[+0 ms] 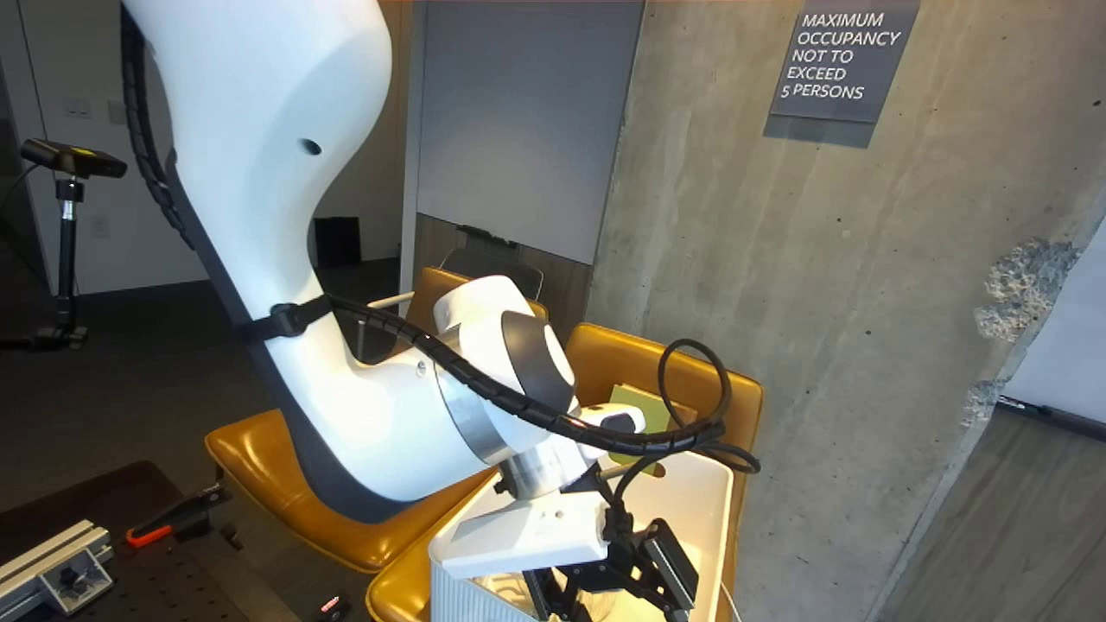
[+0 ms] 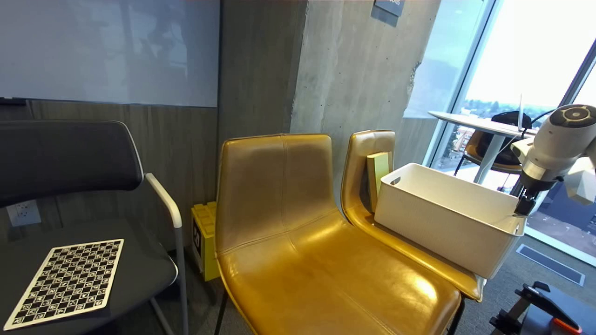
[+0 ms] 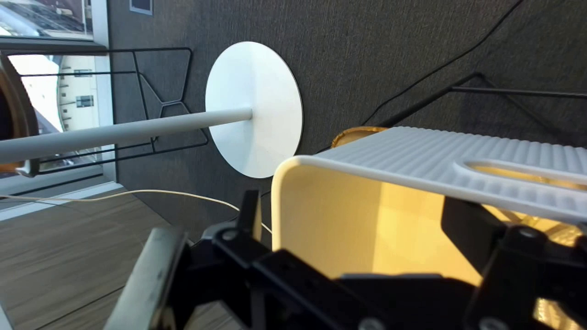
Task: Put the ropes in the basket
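Note:
The basket is a white ribbed bin standing on a tan chair; it shows in both exterior views [image 1: 691, 492] [image 2: 437, 223] and in the wrist view [image 3: 458, 158]. My gripper [image 3: 357, 220] is open with nothing between its fingers. It is at one end of the basket, also in both exterior views [image 1: 615, 596] [image 2: 525, 207]. In the wrist view one finger is outside the basket's side wall and the other is over its inside. Tan strands that look like rope [image 3: 557, 233] lie inside the basket, partly hidden by the gripper; they also show in an exterior view [image 1: 605, 603].
A second tan chair [image 2: 335, 270] stands beside the basket's chair [image 2: 419, 251]. A green-yellow box [image 2: 379, 172] leans on the chair back behind the basket. A thin white cord [image 3: 183, 192] and a round white table base [image 3: 270, 133] are beyond the basket.

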